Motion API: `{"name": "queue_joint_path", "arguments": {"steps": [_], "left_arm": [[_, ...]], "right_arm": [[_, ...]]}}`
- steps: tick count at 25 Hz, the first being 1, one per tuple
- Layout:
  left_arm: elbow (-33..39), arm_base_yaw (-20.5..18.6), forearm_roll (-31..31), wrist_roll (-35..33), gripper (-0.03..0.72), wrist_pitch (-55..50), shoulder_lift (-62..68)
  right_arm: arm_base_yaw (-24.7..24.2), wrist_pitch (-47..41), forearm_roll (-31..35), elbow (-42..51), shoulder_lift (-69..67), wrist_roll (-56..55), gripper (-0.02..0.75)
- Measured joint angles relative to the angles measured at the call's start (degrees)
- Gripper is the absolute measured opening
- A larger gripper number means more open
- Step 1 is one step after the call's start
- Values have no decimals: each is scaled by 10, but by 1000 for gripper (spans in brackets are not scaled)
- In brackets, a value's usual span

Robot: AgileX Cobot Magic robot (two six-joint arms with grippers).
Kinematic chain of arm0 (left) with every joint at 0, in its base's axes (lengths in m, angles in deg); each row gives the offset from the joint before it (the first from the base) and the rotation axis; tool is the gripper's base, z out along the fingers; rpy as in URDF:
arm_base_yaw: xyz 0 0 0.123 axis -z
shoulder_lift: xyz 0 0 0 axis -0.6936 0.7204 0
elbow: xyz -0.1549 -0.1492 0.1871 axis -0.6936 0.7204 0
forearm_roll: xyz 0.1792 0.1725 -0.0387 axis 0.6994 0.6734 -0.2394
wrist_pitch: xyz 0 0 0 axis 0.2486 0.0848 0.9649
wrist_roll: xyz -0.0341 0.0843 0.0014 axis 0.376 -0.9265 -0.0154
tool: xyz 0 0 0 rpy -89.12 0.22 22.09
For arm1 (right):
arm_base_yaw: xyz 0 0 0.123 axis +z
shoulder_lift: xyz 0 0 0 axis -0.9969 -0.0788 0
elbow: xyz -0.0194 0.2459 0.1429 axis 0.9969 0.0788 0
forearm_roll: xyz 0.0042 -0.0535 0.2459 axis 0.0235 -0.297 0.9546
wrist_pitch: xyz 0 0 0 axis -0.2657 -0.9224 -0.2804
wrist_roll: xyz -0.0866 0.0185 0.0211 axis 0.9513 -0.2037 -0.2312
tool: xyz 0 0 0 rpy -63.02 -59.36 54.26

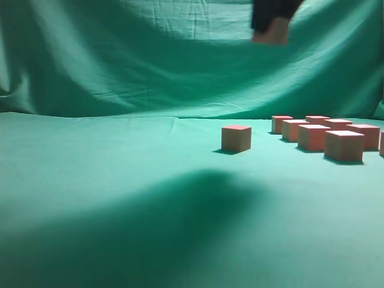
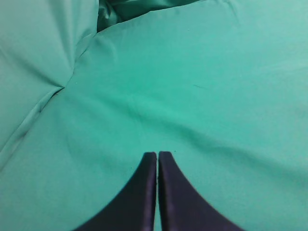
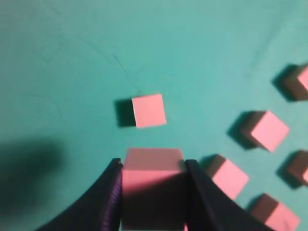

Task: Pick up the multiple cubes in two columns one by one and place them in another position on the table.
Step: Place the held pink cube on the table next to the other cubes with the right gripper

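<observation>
Right pincer clamps one cube high above the counter, clearing the lone cube set apart from the rows toward the right edge. Left pincer closed, empty.

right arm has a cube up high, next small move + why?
Probably lower it next to the lone cube. The right claw is shut on a held cube, high above the table. That cube already sits apart from the group, suggesting the drop spot.
</observation>
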Motion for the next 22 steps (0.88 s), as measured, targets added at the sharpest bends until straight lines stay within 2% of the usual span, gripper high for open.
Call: {"name": "queue_joint_path", "arguments": {"steps": [4, 8, 12, 22], "left_arm": [[0, 0, 0, 0, 0, 0, 0], [0, 0, 0, 0, 0, 0, 0], [0, 0, 0, 0, 0, 0, 0], [0, 0, 0, 0, 0, 0, 0]], "right_arm": [[48, -34, -26, -104, -99, 76, 268], [73, -21, -35, -170, -170, 150, 268], [77, 16, -36, -187, -211, 207, 268], [76, 40, -38, -188, -251, 343, 268]]}}
